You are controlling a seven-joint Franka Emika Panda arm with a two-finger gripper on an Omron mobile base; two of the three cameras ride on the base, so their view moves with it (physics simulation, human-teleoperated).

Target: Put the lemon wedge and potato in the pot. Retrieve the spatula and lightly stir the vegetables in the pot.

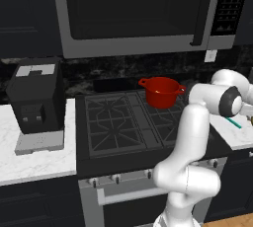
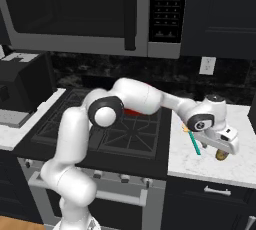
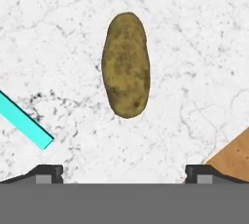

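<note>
The brown potato [image 3: 125, 65] lies on the white marble counter, straight ahead of my gripper [image 3: 124, 174], whose fingertips [image 3: 48, 173] stand wide apart with nothing between them. In the right base view the gripper [image 2: 222, 146] hovers just above the potato [image 2: 221, 155]. The teal spatula [image 3: 24, 123] lies to the left of it on the counter [image 2: 194, 143], seen also in the left base view [image 1: 234, 122]. The red pot [image 1: 160, 92] sits on the stove's back right burner; a small yellow bit on the counter by the teal spatula looks like the lemon wedge [image 1: 157, 92].
A black stove [image 1: 123, 122] lies between two marble counters. A dark coffee machine [image 1: 37, 97] stands on the left counter. A microwave [image 1: 133, 9] hangs above the stove. The counter's front edge [image 3: 214, 157] runs close to the right of the potato.
</note>
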